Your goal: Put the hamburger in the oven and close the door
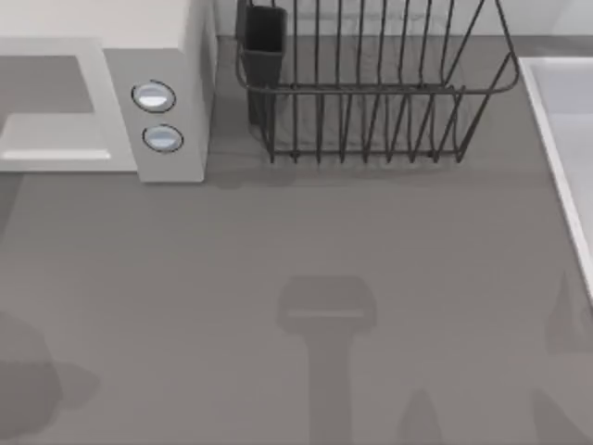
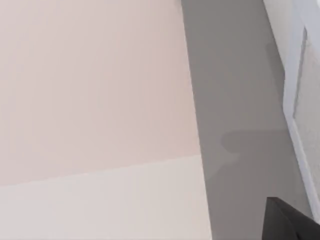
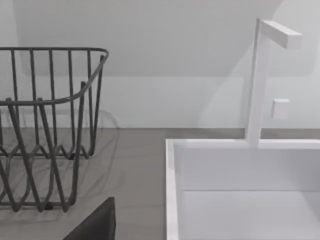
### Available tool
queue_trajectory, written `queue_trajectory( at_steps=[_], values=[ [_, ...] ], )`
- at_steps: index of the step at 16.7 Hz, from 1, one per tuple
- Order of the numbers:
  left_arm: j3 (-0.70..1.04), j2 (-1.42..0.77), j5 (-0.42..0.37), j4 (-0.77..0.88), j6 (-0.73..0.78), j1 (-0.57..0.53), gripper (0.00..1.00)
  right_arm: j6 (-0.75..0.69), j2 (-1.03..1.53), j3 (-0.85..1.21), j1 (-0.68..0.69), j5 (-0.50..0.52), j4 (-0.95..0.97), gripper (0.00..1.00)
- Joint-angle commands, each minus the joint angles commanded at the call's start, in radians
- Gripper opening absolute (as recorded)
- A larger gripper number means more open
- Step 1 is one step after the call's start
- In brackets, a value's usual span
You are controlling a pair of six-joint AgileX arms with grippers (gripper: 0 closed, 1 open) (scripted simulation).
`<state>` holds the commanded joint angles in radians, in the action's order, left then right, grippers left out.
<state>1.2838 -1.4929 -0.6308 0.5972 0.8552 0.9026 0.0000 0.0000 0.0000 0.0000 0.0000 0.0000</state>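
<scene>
Oven [image 1: 171, 111] at top-left of worktop [image 1: 296, 278], rack [image 1: 371, 93] beside it; cannot tell where the hamburger is. Left wrist view: left hand [image 2: 292, 222] near door [image 2: 292, 100], grip cannot tell; a careless swing could knock it. Right wrist view: right hand [image 3: 95, 225] between rack and sink [image 3: 172, 165], grip cannot tell; could snag wires.

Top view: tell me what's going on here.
I see nothing being gripped at this moment. The oven sits at the table's far left, with a wire dish rack beside it and a white sink at the right. The left hand is off by the oven's door. The right hand faces the rack and the sink. I cannot tell whether the door is open.
</scene>
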Motion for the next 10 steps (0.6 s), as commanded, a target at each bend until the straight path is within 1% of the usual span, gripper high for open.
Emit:
queue_trajectory(
  at_steps=[3,5,10],
  values=[
    [0.074,-0.174,-0.025,0.097,0.041,0.092,0.0,0.0,0.0,0.0,0.0,0.0,0.0,1.0],
    [0.103,-0.242,-0.037,0.147,0.061,0.133,0.0,0.0,0.0,0.0,0.0,0.0,0.0,1.0],
    [0.115,-0.271,-0.042,0.17,0.071,0.149,0.0,0.0,0.0,0.0,0.0,0.0,0.0,1.0]
  ],
)
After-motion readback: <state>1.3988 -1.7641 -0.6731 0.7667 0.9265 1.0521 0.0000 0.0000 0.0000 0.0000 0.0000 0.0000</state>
